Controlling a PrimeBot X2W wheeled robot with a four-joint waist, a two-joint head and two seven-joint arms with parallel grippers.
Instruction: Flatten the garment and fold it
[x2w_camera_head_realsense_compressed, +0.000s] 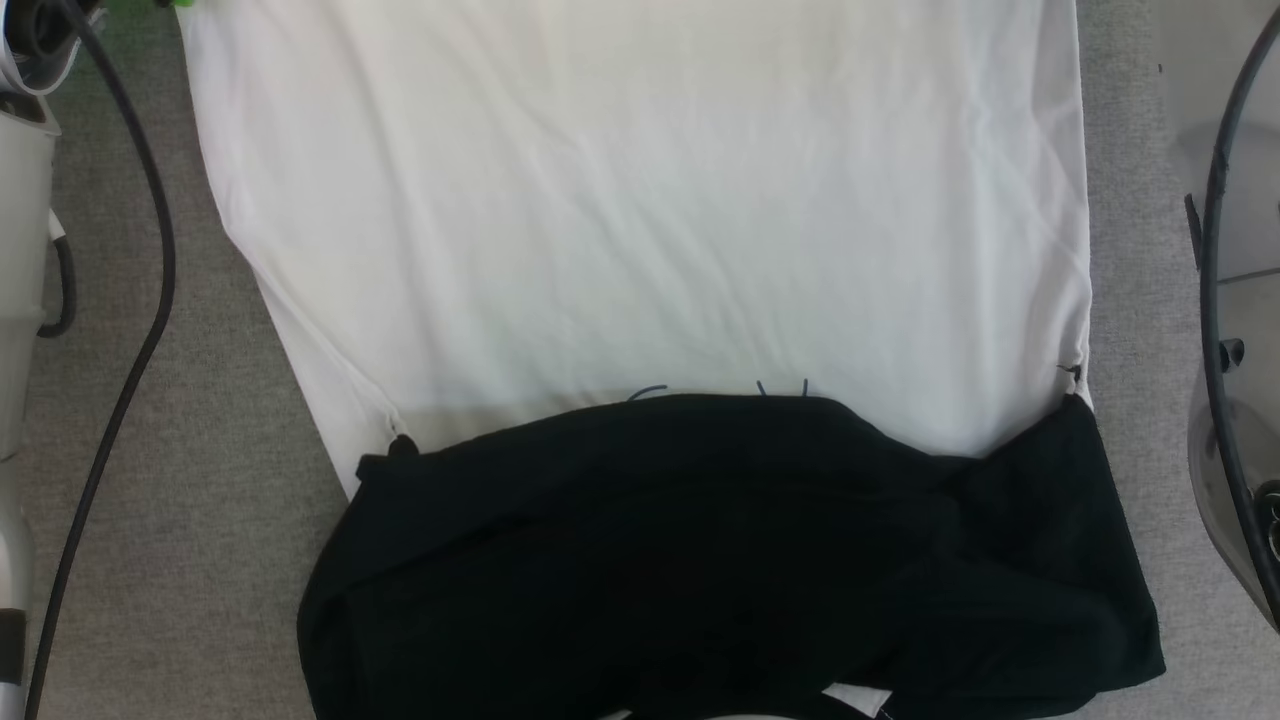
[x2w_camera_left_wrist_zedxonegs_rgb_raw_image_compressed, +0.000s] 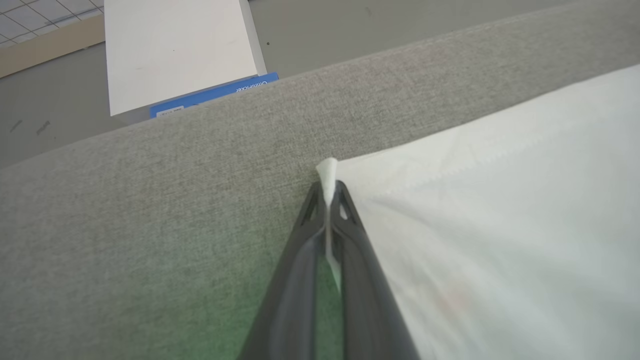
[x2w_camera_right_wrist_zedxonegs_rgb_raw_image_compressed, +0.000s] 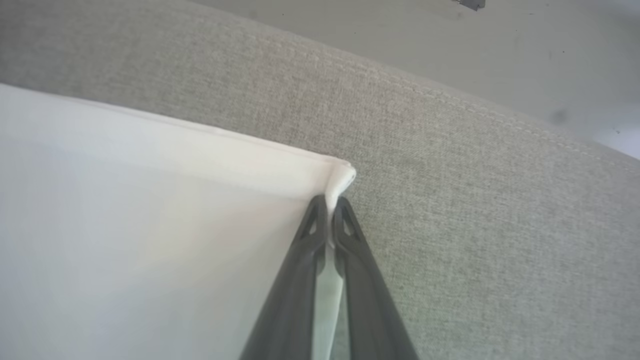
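- Lying spread: garment (x2w_camera_head_realsense_compressed: 640, 200), white body smooth, black sleeves (x2w_camera_head_realsense_compressed: 700, 550) bunched.
- Left hand (x2w_camera_left_wrist_zedxonegs_rgb_raw_image_compressed: 328, 192): clamped on a hem corner (x2w_camera_left_wrist_zedxonegs_rgb_raw_image_compressed: 327, 170).
- Right hand (x2w_camera_right_wrist_zedxonegs_rgb_raw_image_compressed: 329, 205): likewise clamped.
- Sleeves apparently folded in, hem fold outstanding.

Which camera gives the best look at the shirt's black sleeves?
The head view: the long black sleeves of the white soft shirt lie bunched across its near end. The wrist views show white corners pinched in the left gripper and right gripper.
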